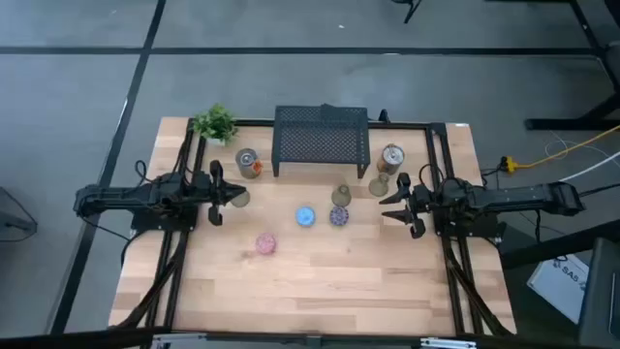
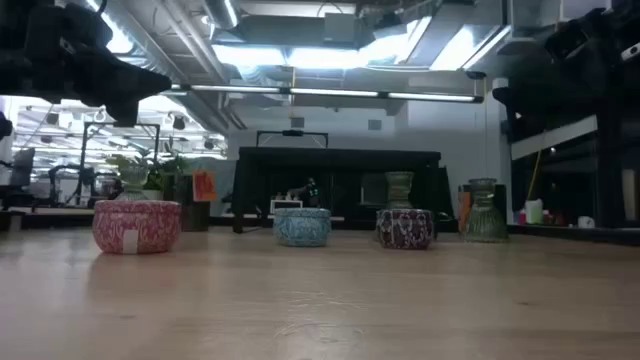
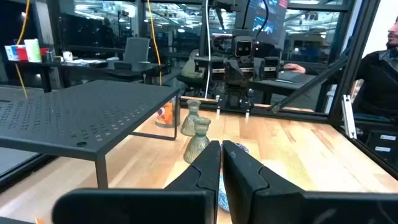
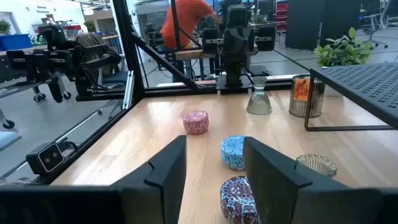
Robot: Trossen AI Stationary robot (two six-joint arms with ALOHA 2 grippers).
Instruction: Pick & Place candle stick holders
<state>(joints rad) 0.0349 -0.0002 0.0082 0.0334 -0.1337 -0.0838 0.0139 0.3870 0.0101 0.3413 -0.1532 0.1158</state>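
Presently we find both arms parked above the light wooden table (image 1: pixel 320 291), neither holding anything. The left gripper (image 1: pixel 235 187) sits at nine o'clock of the table with its fingers pressed together and empty; the right gripper (image 1: pixel 391 204) sits at three o'clock with its fingers partly open, nothing between them.

The holders lie between the two. A round pink tin holder (image 1: pixel 265 244) rests toward six o'clock, a round blue patterned tin holder (image 1: pixel 305 217) near the centre, and a round purple patterned tin holder (image 1: pixel 339 216) just beside it on the three o'clock side. A clear greenish glass holder (image 1: pixel 341 196) stands behind the purple one, and another greenish glass holder (image 1: pixel 379 184) stands close to the right gripper. Two silver-and-orange cylindrical holders stand by the black metal mesh stand (image 1: pixel 322 139): one (image 1: pixel 248 162) at its nine o'clock end, one (image 1: pixel 391 156) at its three o'clock end.

We judge the decisive relation thus: the purple holder lies straight ahead of the open right gripper, toward nine o'clock from it, and the right arm is nearer. These holders are round, so no long axis constrains the approach.

A glass piece appears beside the left gripper, partly hidden by its fingers; we cannot make it out clearly. A small green potted plant (image 1: pixel 215 123) occupies the eleven o'clock corner.
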